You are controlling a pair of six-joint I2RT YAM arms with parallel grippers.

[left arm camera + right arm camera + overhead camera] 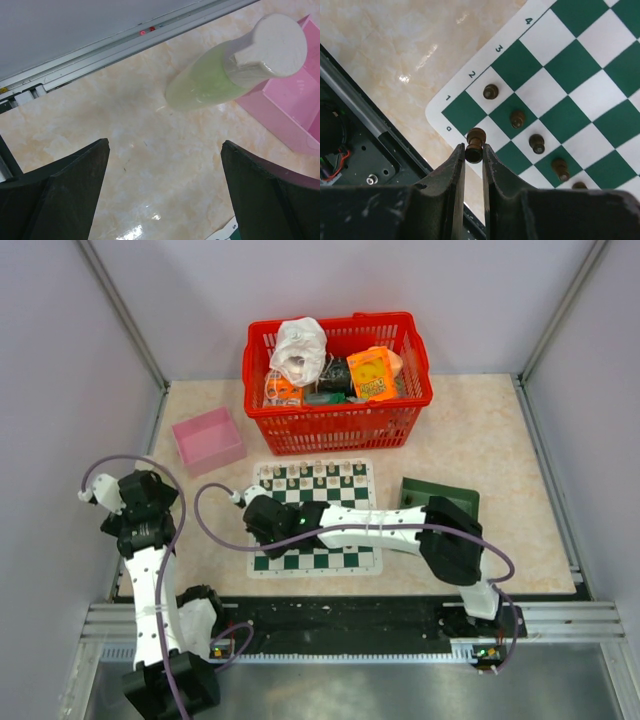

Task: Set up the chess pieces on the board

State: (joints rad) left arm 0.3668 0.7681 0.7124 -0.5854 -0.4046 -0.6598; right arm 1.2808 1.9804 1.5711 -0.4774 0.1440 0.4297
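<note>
- Starting with the left claw (165, 150): it's spread wide with nothing in it, hovering over bare table on the left side.
- Just past it there's a pale green bottle (210, 80) with a white cap, right beside the pink box (208, 439).
- right claw (474, 152) is pinched nearly shut on one dark chessman (476, 136), which is upright between the fingers. It's at the near-left corner of the board (517, 62), about where the corner square meets the white border. Can't tell if the base is touching down.
- A diagonal line of other dark pieces (517, 119) stands on the squares just to the right of it, one per square.
- The board itself lies mid-table, close to the near edge.
- Red basket (338, 380) full of stuff sits behind the board at the far side.
- Dark green tray (440, 495) is just right of the board, partly hidden by the right arm.
</note>
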